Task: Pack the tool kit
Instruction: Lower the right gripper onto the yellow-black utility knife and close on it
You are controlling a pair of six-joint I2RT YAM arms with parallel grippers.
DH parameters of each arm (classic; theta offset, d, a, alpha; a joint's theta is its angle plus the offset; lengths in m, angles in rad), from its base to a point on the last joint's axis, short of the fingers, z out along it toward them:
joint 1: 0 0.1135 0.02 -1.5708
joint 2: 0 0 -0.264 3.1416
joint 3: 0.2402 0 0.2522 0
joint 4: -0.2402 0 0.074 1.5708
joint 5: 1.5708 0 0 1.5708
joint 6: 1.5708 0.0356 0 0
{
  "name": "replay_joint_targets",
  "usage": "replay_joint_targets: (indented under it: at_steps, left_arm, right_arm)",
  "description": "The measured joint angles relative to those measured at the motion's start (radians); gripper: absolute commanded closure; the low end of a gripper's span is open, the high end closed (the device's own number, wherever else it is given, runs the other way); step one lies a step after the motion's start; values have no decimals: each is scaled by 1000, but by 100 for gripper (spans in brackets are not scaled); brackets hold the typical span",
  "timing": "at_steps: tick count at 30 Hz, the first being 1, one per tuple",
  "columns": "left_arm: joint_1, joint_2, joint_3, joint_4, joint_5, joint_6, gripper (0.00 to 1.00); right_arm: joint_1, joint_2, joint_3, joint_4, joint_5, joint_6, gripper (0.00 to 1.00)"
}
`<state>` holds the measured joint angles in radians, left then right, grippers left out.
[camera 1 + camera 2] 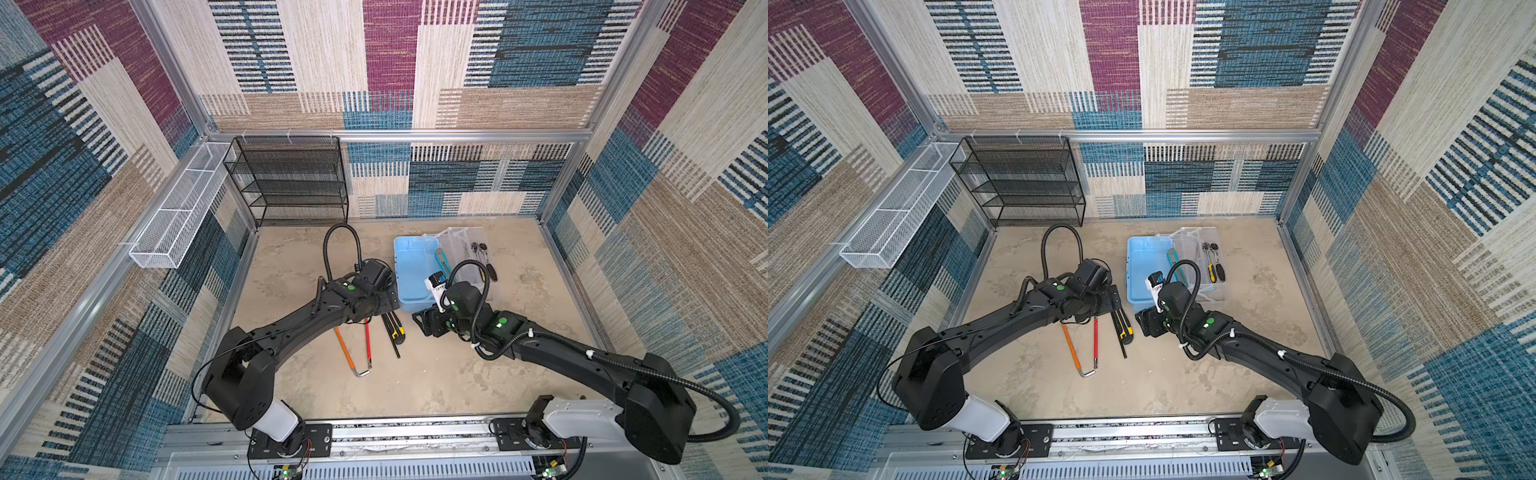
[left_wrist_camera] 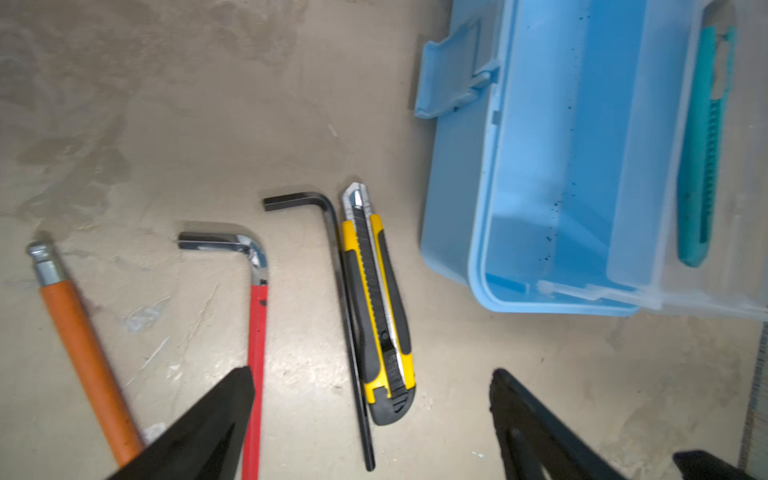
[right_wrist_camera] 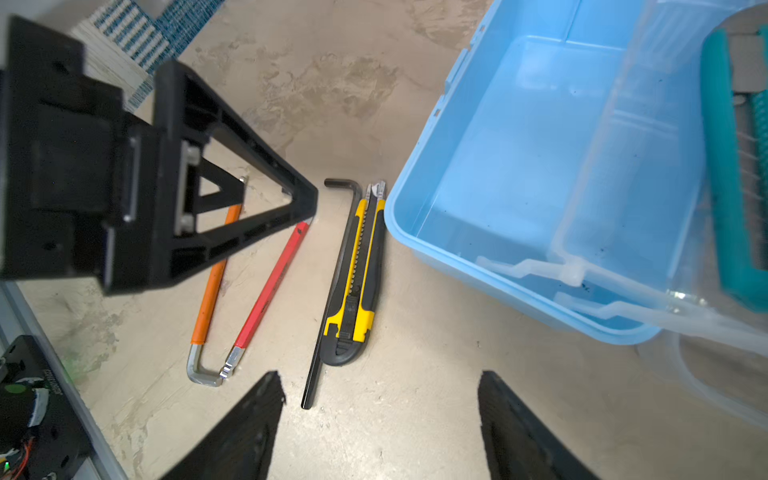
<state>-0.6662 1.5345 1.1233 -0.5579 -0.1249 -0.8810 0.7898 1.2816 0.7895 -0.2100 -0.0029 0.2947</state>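
Observation:
The light blue toolbox (image 1: 415, 270) stands open with its blue well bare. A clear tray (image 1: 461, 249) rests over its right side and holds a teal utility knife (image 2: 702, 145) and ratchets (image 1: 484, 257). On the floor in front lie a yellow-black utility knife (image 2: 376, 307), a black hex key (image 2: 345, 311), a red hex key (image 2: 257, 332) and an orange one (image 2: 83, 345). My left gripper (image 2: 371, 374) hangs open above the yellow knife and black hex key. My right gripper (image 3: 380, 376) is open over bare floor beside the knife's butt end.
A black wire-mesh rack (image 1: 291, 178) stands against the back wall at the left. A long white mesh basket (image 1: 178, 216) hangs on the left wall. Aluminium rails edge the floor. The two grippers are close together in front of the toolbox.

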Motion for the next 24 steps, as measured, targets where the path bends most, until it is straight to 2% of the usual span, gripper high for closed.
replay_joint_targets:
  at_steps: [6, 13, 24]
  left_arm:
    - [20, -92, -135, -5, -35, -47, 7]
    - [51, -198, -280, -4, -55, -95, 7]
    - [60, -283, -338, -22, -69, -117, 7]
  right_arm:
    - [68, 108, 23, 3, 14, 2, 26]
    - [88, 202, 70, 3, 35, 16, 29]
    - [112, 406, 208, -19, 52, 15, 35]
